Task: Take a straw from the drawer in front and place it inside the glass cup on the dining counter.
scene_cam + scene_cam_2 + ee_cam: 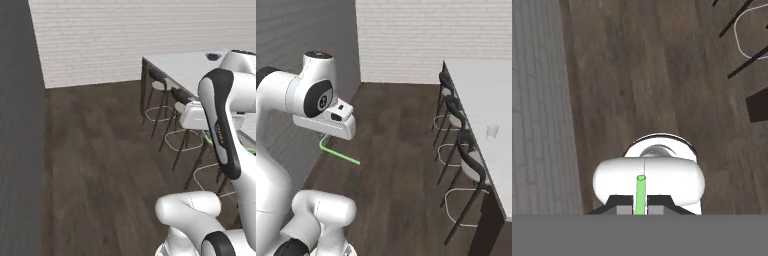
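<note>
My gripper (640,208) is shut on the light-green straw (640,192), which sticks out between the finger tips. In the right base view the straw (341,156) slants down and to the right from under the hand, over the wood floor. A short green piece of the straw (207,138) shows beside the arm in the left base view. The small clear glass cup (492,131) stands on the white dining counter (481,90), far to the right of the hand. The drawer is out of view.
Three dark stools (456,120) line the dining counter's near side, between the hand and the cup. A small dark object (214,56) lies at the counter's (182,67) far end. A grey wall (20,125) runs along the left, a white brick wall (431,35) behind.
</note>
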